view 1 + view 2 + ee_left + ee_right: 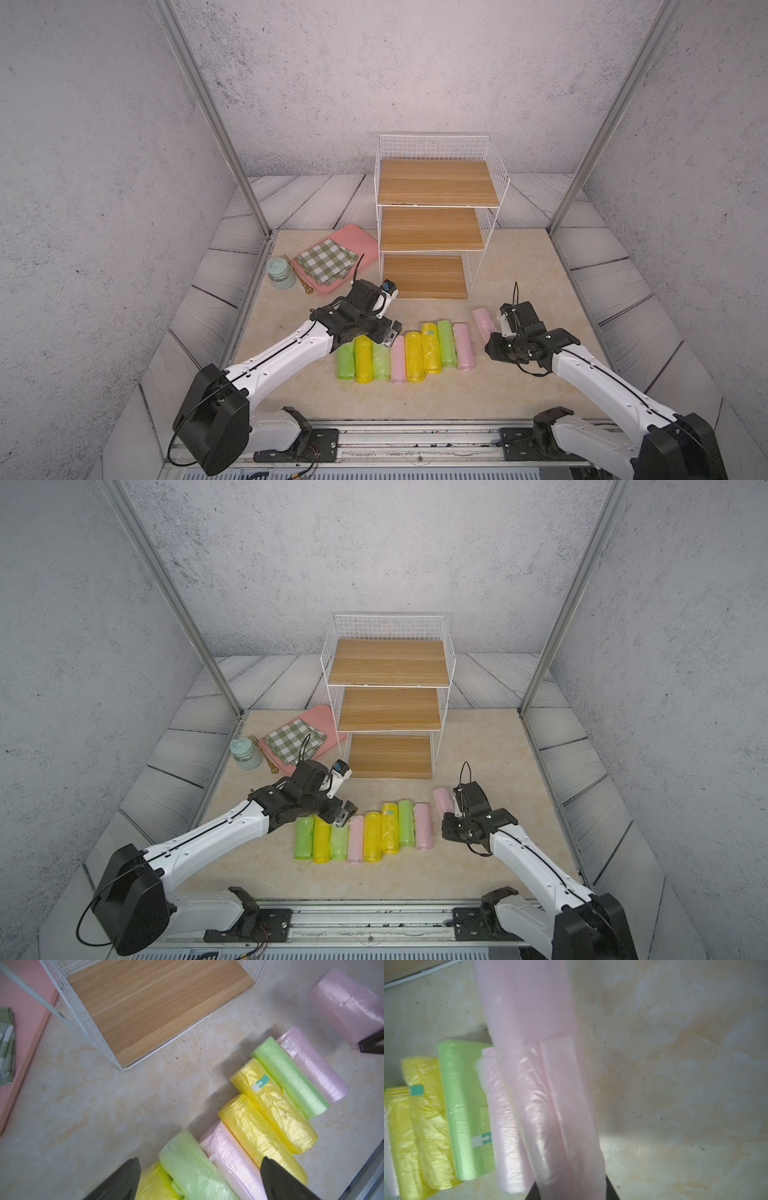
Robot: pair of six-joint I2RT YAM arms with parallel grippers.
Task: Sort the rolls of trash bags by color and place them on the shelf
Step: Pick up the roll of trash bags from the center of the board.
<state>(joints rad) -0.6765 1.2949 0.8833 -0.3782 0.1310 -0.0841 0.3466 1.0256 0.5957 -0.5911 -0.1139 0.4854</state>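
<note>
Several rolls of trash bags lie side by side on the table in front of the shelf [436,183] [388,663]: light green [345,361], yellow [414,357], pink [463,347]. My left gripper [390,332] [199,1180] hangs open over the left part of that row, with a green roll [187,1167] and a pink roll [232,1163] between its fingers [124,1180], and grips nothing. My right gripper [496,334] [571,1192] is shut on a separate pink roll [482,322] [546,1084] at the row's right end. That roll points toward the shelf.
A flat pink tray [357,237] with a green-white checkered cloth [326,262] lies left of the shelf. Beside it are a mint jar [280,274] and gold cutlery [301,280]. Metal frame posts stand at the table's back corners.
</note>
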